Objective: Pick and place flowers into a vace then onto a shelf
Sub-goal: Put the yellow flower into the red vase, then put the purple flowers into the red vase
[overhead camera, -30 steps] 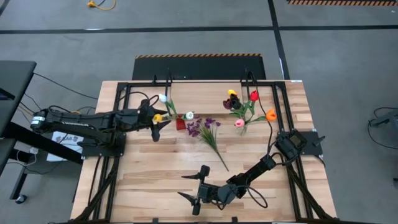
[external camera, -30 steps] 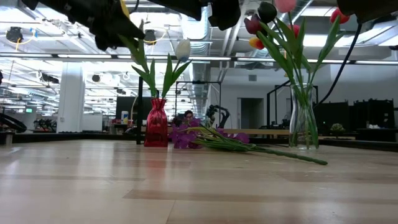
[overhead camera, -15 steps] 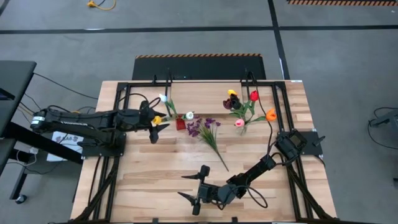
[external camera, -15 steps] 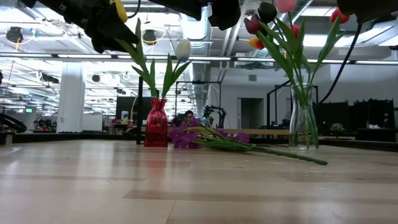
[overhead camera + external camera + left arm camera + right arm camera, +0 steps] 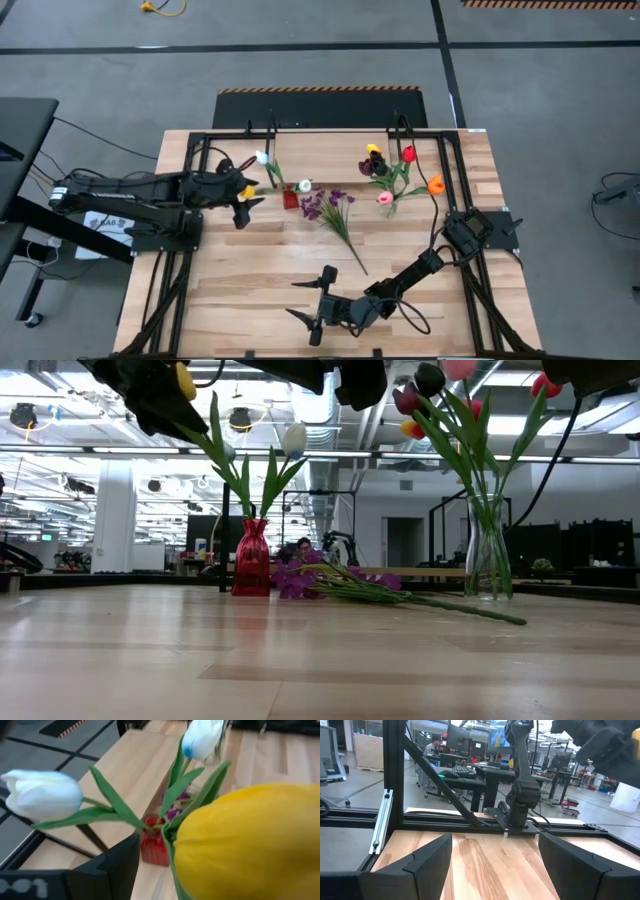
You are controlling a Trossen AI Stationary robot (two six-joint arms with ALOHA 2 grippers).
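Pale wooden planks make up the table [image 5: 250, 290], ringed by grey floor. At its left side, the left gripper [image 5: 241, 201] is part open at the stem of a yellow tulip [image 5: 247, 190], which rests in the small red vase [image 5: 290, 199]. From the low view, that stem slopes from the claw down and rightward into the vase mouth, with the bloom uppermost and the cut end lowest. Two white tulips [image 5: 262, 158] already stand in the red vase, leaning out to either side.

My reading is that the step in hand is drawing the open claw back from the yellow tulip, already placed in the red vase. Next, the claw needs to back clear, leaving the tulip leaning in the vase.

Just right of the vase, a purple sprig [image 5: 336, 216] lies flat on the table, blossoms by the vase, stem running toward the near right. Further right, a clear glass vase [image 5: 388, 207] holds several tulips.

Down at the near edge, the right gripper [image 5: 310, 303] waits, fingers spread wide and empty.
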